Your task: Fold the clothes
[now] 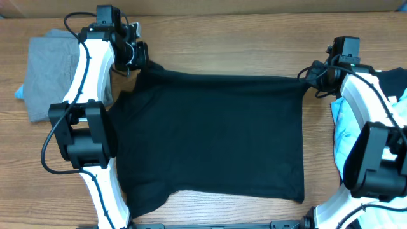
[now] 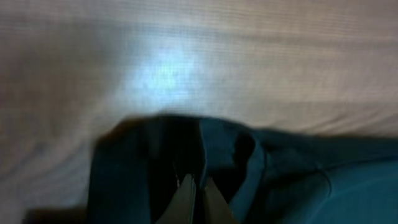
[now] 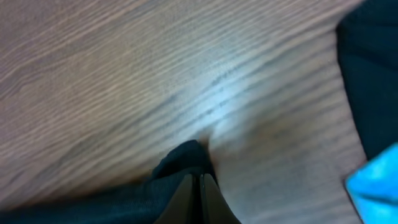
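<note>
While both clench bunched corners of the soft black T-shirt (image 1: 210,133), left end effector (image 1: 142,62) sits at 10 o'clock, right end effector (image 1: 308,76) at 2 o'clock.

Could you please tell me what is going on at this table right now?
The two arms are working on a black T-shirt spread flat on the wooden table. The left gripper and the right gripper each have their jaws shut on a far corner of it, with the edge stretched between them. No fold is made yet. A grey shirt lies to the left, and a light blue one to the right.
</note>
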Robot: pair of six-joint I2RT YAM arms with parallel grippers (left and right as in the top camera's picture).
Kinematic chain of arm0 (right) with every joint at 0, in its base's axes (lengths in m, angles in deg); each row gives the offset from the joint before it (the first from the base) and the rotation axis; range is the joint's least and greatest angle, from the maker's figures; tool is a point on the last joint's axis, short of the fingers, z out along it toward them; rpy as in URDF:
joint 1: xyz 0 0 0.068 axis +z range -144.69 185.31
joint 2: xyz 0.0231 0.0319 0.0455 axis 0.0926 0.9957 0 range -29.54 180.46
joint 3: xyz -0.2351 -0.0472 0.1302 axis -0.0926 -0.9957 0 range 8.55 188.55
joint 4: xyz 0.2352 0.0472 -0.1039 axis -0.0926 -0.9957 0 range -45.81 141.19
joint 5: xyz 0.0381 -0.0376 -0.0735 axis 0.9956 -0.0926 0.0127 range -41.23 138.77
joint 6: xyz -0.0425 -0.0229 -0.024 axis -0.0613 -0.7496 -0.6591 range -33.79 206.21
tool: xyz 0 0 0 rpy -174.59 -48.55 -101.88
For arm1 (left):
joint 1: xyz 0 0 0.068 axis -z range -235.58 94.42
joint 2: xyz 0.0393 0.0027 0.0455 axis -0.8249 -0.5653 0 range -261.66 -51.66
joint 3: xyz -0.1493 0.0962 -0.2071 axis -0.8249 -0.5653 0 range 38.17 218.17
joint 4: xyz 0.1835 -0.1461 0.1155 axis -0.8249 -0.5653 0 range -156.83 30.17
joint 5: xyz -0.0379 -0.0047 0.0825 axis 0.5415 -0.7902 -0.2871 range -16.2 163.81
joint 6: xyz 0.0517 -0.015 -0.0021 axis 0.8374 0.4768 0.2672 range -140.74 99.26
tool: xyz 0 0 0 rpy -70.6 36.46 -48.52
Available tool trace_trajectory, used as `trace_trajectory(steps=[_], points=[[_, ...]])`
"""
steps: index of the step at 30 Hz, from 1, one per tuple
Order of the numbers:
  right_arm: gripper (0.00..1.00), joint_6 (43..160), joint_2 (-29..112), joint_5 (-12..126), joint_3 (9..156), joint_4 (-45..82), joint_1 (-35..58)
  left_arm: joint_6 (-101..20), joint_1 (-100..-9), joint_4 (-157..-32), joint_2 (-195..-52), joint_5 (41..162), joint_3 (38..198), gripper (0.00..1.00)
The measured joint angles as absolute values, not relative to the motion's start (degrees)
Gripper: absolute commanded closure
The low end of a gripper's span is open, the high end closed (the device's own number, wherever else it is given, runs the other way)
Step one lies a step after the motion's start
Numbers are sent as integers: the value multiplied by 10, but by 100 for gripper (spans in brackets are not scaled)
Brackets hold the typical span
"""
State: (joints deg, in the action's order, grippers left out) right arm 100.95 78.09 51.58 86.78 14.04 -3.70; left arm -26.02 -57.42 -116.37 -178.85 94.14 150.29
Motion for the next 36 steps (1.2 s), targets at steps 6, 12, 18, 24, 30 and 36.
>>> trace_trajectory(steps=[6,12,18,24,30,36], points=[[96,1009,761,516,870,79,-37,-249,-571,-1244,-1769,908,1503,96],[96,1009,761,534,870,6,-37,-248,-568,-1330,-1750,867,1504,96],[96,1009,761,554,870,-60,-37,-235,-567,-1385,-1750,839,1503,96],[95,1010,761,560,870,-115,-38,-230,-567,-1424,-1750,820,1499,96],[94,1010,761,537,870,-149,-38,-218,-567,-1428,-1750,816,1438,96],[94,1010,761,513,870,-168,-38,-216,-567,-1408,-1750,816,1355,96]])
